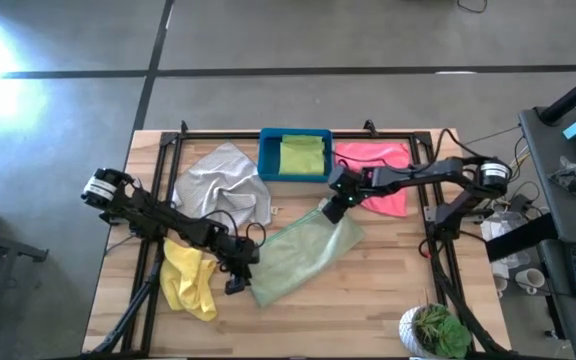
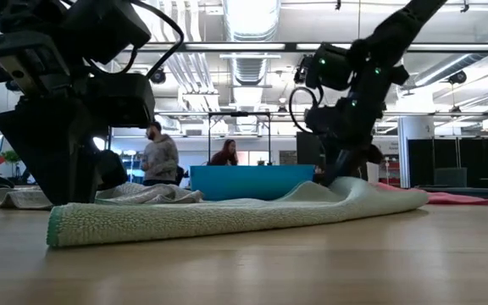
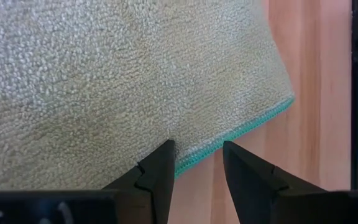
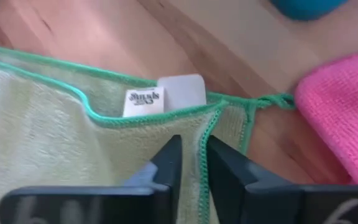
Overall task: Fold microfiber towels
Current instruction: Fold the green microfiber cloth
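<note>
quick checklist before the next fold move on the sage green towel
1. Sage green towel folded over itself, layered edges showing in the right wrist view: ok.
2. Right end effector at the towel's corner beside the white label, fingers narrowly apart over the hem: grip cannot tell.
3. Left end effector at the opposite edge, fingers apart, nothing between them: ok.
4. Pink towel close to the working corner but apart from it: ok.
5. Yellow towel bunched beside the left arm: not ok.
6. Lime green towel in the blue bin: ok.
</note>
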You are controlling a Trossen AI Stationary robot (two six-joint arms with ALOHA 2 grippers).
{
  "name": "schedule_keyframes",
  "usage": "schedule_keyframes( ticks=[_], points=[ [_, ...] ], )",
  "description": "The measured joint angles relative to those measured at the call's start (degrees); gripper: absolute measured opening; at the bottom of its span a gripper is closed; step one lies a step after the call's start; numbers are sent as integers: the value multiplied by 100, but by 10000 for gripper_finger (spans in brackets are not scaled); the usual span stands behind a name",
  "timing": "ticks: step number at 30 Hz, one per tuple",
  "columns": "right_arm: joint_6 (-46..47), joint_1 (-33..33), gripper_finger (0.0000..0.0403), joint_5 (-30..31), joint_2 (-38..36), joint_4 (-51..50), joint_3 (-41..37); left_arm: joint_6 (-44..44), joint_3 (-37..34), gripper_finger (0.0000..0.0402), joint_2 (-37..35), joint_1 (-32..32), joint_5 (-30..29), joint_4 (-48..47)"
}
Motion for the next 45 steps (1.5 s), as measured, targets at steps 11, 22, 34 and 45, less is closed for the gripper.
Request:
schedule_keyframes(
  ticks=[11,22,34,45],
  points=[
    [-224,30,145,-2,-148,-2016,1172,-743,-76,123,0,-9,309,92],
    [754,1302,125,-564,-309,-2294,1075,-1285,201,123,-79,-46,941,110],
    [1760,2068,109,-410,-118,-1047,383,-704,777,123,-210,-35,-1023,111],
    [1934,2114,109,-410,395,-1024,167,-411,1010,123,-216,-35,-2121,251]
  ],
)
